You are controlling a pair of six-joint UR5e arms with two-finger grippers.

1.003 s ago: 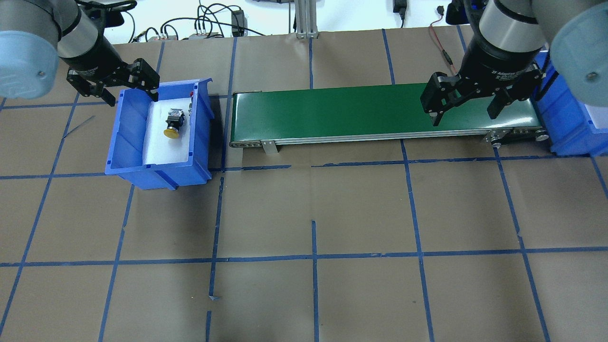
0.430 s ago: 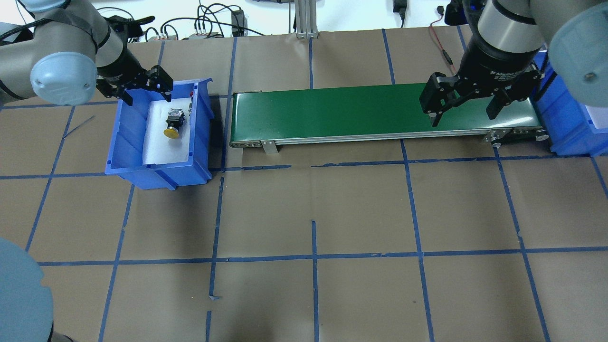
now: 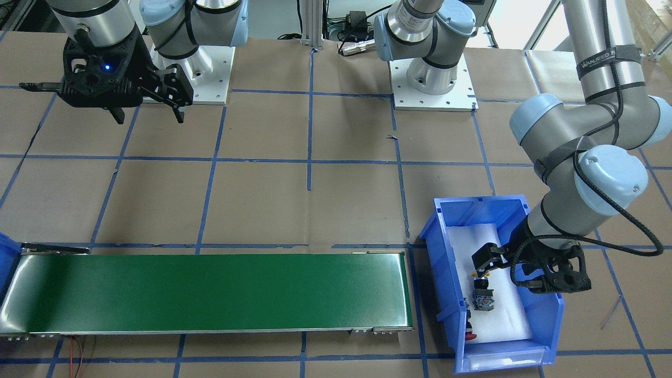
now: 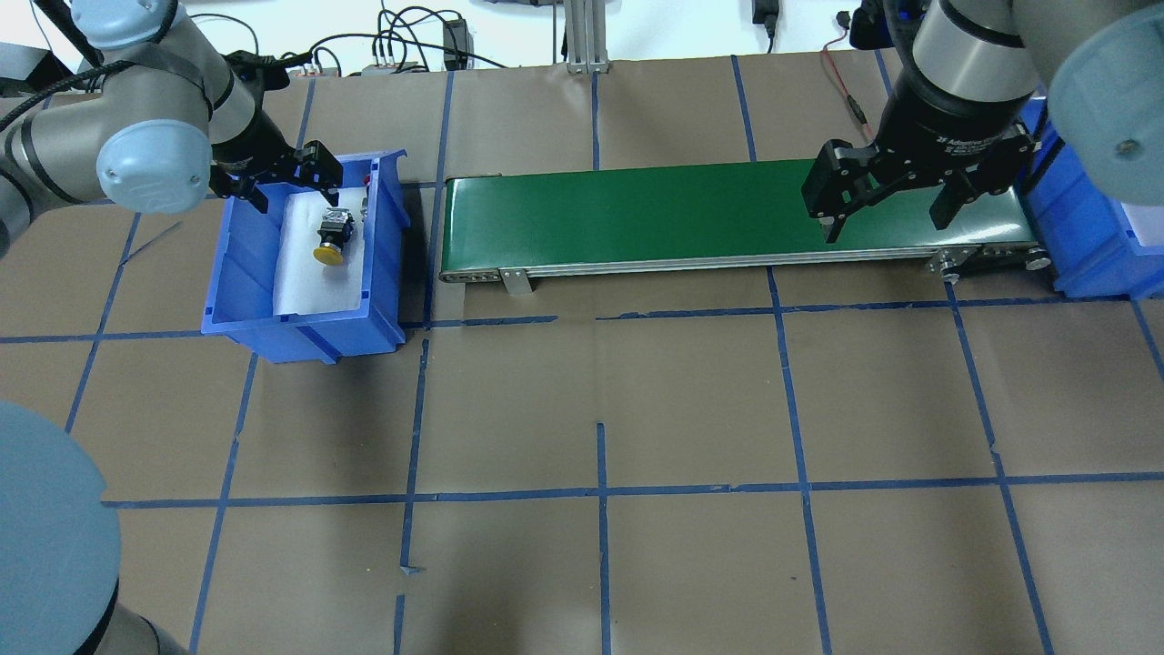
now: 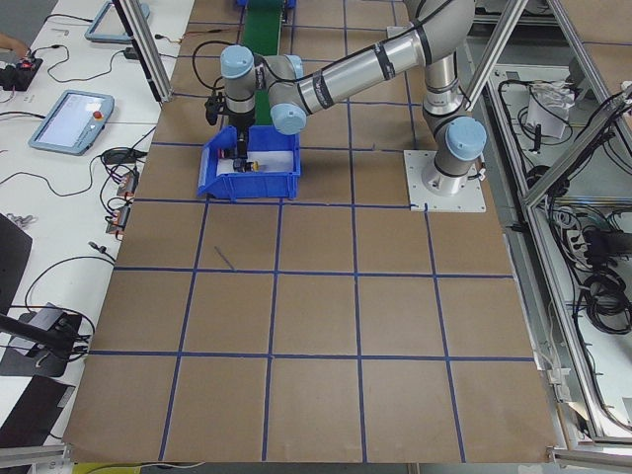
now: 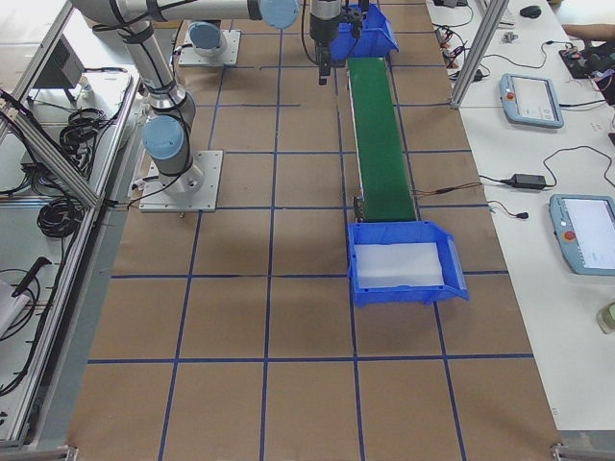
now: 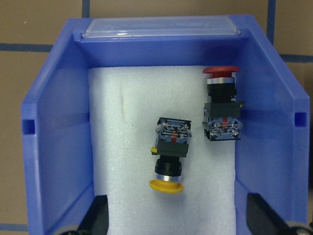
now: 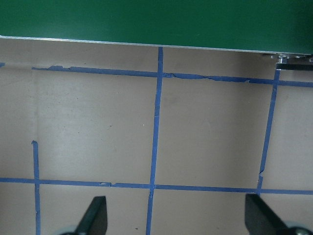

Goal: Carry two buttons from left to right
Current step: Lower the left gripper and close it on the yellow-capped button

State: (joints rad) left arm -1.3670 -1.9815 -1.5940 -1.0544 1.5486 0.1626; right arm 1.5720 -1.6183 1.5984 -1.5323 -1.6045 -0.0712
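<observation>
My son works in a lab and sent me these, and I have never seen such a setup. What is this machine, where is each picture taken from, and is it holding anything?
It is a robot with two arms at a table covered in brown paper. Two pictures look down from above, one from behind the robot and one facing it. Two look along the table from its ends, and the last two come from cameras on the wrists.

On the table a green belt runs between a blue bin and a second blue bin. The first bin holds a yellow button and a red button lying on white foam.

The left arm reaches over that bin with its jaws open. The right arm hangs near the belt's other end, jaws open too. Nothing is held.
</observation>
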